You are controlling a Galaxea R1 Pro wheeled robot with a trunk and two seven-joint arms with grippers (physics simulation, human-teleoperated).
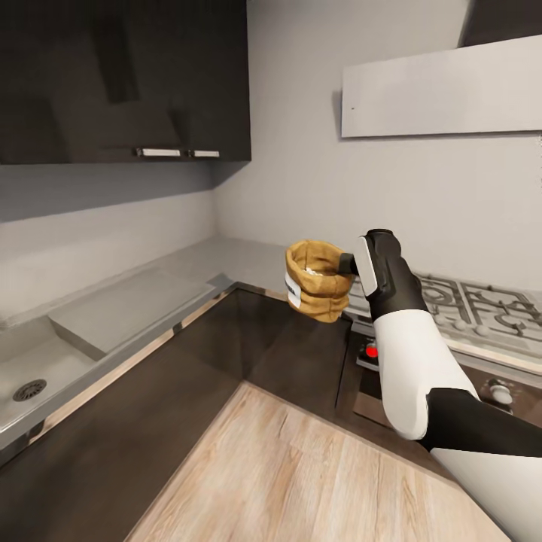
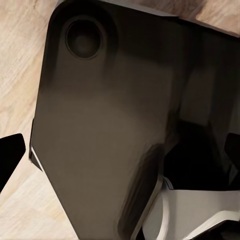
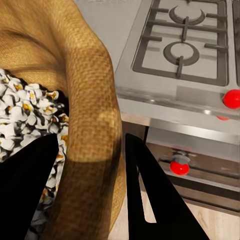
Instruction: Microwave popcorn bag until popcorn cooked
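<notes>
The golden-tan popcorn bag point(image 1: 318, 280) hangs upright in the air in front of the corner of the grey steel countertop point(image 1: 226, 260). My right gripper point(image 1: 348, 263) is shut on the bag's rim from the stove side. In the right wrist view the two black fingers point(image 3: 155, 200) pinch the bag's woven wall point(image 3: 92, 100), and white-and-yellow popcorn point(image 3: 25, 110) fills the inside. The left wrist view shows a black fingertip point(image 2: 10, 160) at one edge, far from the other, over my own dark body. The microwave is out of view.
A gas stove point(image 1: 467, 309) with red knobs point(image 1: 371, 351) sits right of the bag, over an oven front. A steel sink point(image 1: 45, 369) lies at the left. Dark wall cabinets point(image 1: 120, 75) and a hood point(image 1: 444, 90) hang above. Wooden floor point(image 1: 316, 467) lies below.
</notes>
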